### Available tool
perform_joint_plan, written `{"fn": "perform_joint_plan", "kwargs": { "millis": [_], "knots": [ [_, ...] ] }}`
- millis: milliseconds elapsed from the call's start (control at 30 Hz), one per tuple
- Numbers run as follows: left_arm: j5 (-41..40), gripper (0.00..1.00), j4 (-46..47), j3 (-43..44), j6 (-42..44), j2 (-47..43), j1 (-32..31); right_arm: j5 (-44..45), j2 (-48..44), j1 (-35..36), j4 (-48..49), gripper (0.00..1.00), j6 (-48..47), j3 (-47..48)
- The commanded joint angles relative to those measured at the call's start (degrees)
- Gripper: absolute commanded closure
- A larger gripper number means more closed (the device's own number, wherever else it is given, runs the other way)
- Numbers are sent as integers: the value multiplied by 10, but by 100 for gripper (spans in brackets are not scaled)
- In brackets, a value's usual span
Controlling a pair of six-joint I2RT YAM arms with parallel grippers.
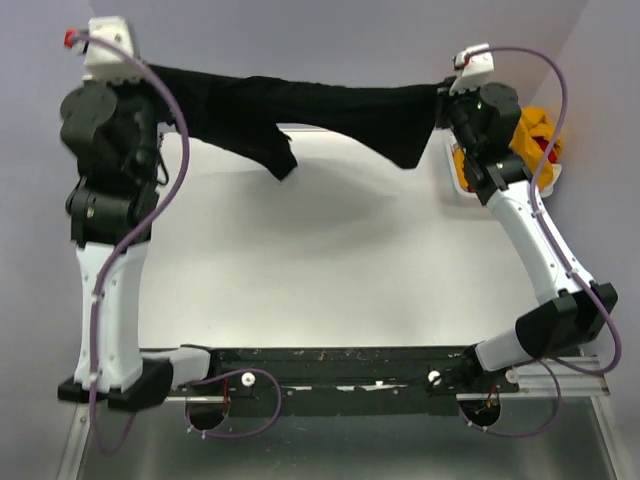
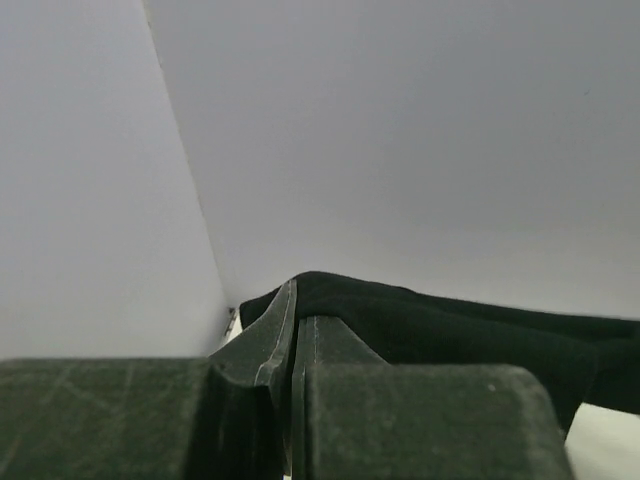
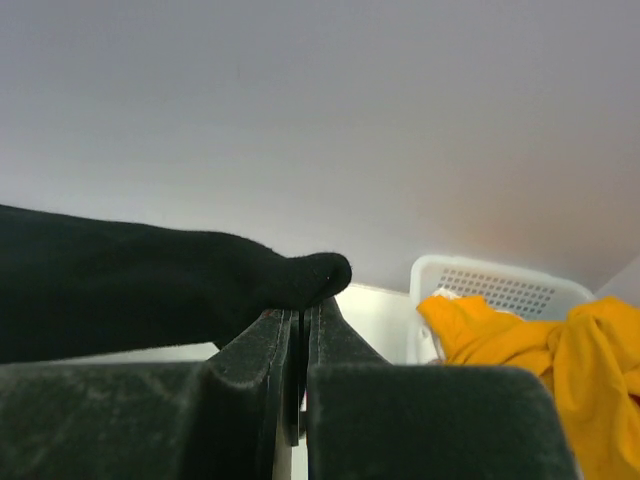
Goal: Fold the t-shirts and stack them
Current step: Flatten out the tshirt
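A large black t-shirt (image 1: 330,105) hangs stretched in the air between both grippers above the far edge of the white table (image 1: 330,280); a sleeve and a fold droop toward the table. My left gripper (image 1: 150,75) is shut on its left end, and in the left wrist view the cloth (image 2: 450,330) runs off from the closed gripper (image 2: 298,300). My right gripper (image 1: 447,92) is shut on the right end; the black cloth (image 3: 120,285) bulges over the closed gripper (image 3: 303,312). A mustard-yellow t-shirt (image 1: 535,135) (image 3: 540,350) lies bunched in the basket.
A white slatted plastic basket (image 1: 455,185) (image 3: 500,280) stands at the table's far right, partly behind the right arm. Grey walls close in behind and to the left. The arm bases and a black rail (image 1: 340,365) run along the near edge.
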Motion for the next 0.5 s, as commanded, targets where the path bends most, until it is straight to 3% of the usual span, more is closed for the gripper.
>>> {"fn": "perform_joint_plan", "kwargs": {
  "millis": [0,133,267,367,467],
  "knots": [
    [50,100,76,-208,-37,-137,1,-51,-59,-3,76,98,-35,-154],
    [72,100,151,-547,-174,-298,-1,-64,-121,-4,119,93,-47,-301],
    [154,100,157,-783,-329,-406,-5,-45,-178,-4,123,83,-6,-428],
    [176,100,112,-885,-410,-464,-17,-13,-224,-4,91,75,106,-505],
    [178,100,62,-957,-464,-514,-28,85,-250,-4,18,62,323,-557]
  ]
}}
